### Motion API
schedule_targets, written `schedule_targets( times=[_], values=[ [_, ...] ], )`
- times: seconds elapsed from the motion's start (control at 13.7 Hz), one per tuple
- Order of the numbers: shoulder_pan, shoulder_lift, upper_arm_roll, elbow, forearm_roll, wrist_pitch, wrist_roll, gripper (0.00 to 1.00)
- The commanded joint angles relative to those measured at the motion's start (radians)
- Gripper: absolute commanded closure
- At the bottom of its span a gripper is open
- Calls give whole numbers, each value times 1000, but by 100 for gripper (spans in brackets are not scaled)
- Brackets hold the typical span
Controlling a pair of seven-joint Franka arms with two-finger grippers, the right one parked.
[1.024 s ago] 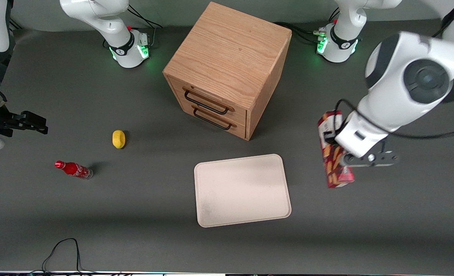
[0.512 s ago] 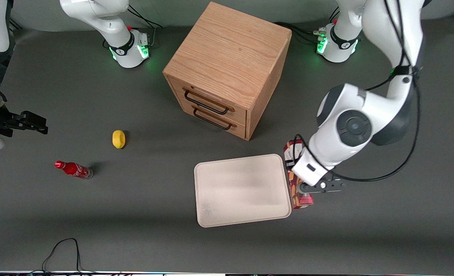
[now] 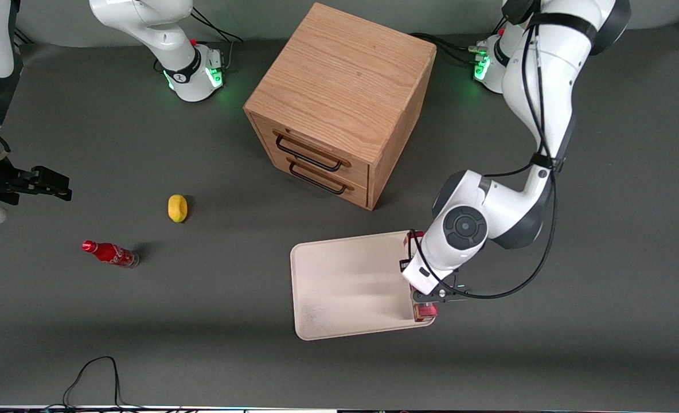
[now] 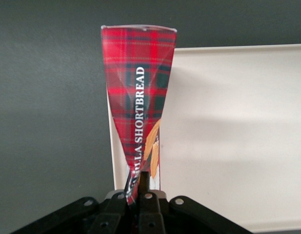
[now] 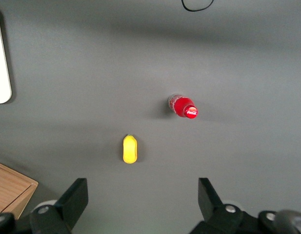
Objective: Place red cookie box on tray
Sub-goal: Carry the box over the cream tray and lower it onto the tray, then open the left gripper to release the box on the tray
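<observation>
Fingers [image 4: 144, 187] pinched narrow on the middle of the red cookie box [image 4: 138, 100], tartan face with white lettering and a biscuit picture running lengthwise away from the wrist. Gripper [image 3: 426, 299] low over the tray's [image 3: 345, 281] short edge at the working arm's end of the table, about midway along that edge. Box mostly hidden under the wrist in the front view, only a red end [image 3: 425, 311] showing just inside the tray corner nearest the front camera, and a sliver of red near the tray corner closer to the cabinet. Box lined up along that short edge, lying over the rim [image 4: 112, 141], part above the tray's pale floor and part above the dark tabletop [image 4: 48, 122]; cannot tell whether resting on the tray or held just above it.

Wooden cabinet [image 3: 342, 100] with two black-handled drawers farther from the front camera than the tray. Lemon [image 3: 177, 207] and small red soda bottle [image 3: 109, 253] toward the parked arm's end of the tabletop, well apart from the tray.
</observation>
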Motion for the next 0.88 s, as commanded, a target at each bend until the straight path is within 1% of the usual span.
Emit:
schedule_targets(
  times=[0.0,0.51,0.59,0.66,0.8],
  values=[
    [-11,30,6,39,20,11,-46,100],
    [-12,44,6,36,14,11,-63,100],
    [-11,45,6,36,14,11,-63,79],
    [-9,45,6,34,17,11,-56,1],
    [-9,44,6,34,19,11,-60,0]
  ],
)
